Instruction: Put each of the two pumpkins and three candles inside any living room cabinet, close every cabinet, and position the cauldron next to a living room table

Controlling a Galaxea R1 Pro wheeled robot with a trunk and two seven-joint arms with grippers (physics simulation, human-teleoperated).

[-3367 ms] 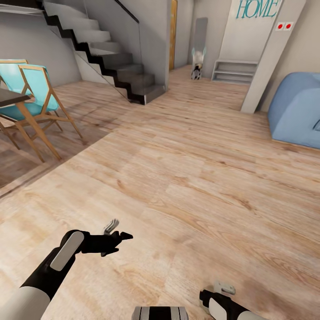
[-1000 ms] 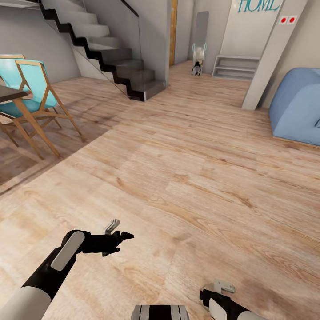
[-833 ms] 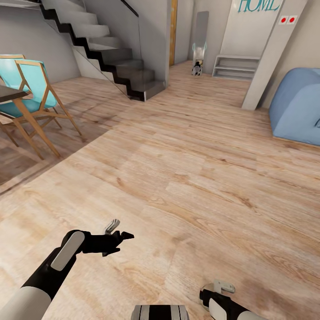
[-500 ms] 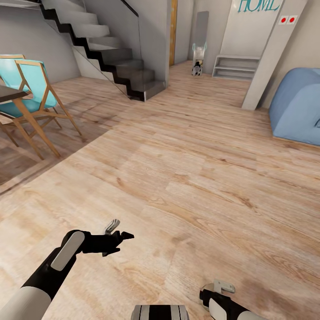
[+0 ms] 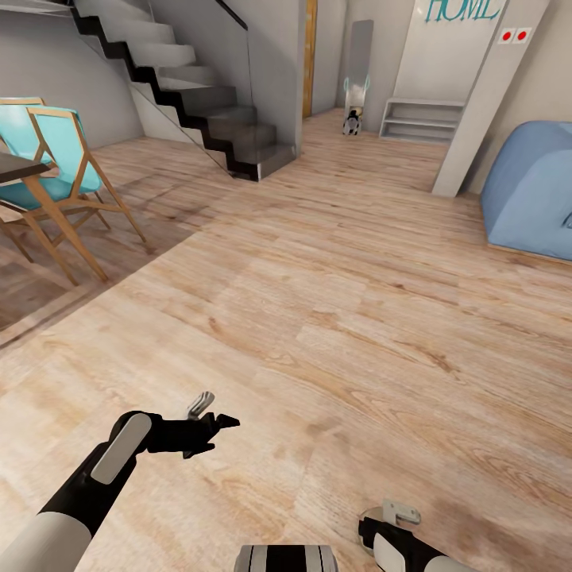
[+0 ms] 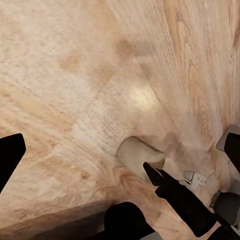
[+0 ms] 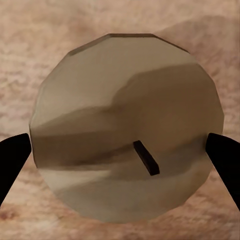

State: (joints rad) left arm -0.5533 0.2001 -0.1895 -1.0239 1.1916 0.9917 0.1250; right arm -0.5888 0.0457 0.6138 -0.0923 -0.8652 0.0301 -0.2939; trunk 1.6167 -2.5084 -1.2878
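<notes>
A beige-grey candle with a short dark wick sits between the two black fingertips of my right gripper, which is shut on it above the wooden floor. The left wrist view shows the same candle as a pale stub beside a black right fingertip. In the head view my right gripper is low at the bottom edge. My left gripper hovers over the floor, open and holding nothing. No pumpkins, cabinet or cauldron are in view.
Teal chairs with wooden frames and a dark table edge stand at the left. A staircase rises ahead on the left, a grey pillar stands ahead on the right and a blue sofa sits at the far right.
Since the earliest frame the whole view has shifted slightly, so the camera moved. Both arms keep the same pose and the right gripper still holds the candle.
</notes>
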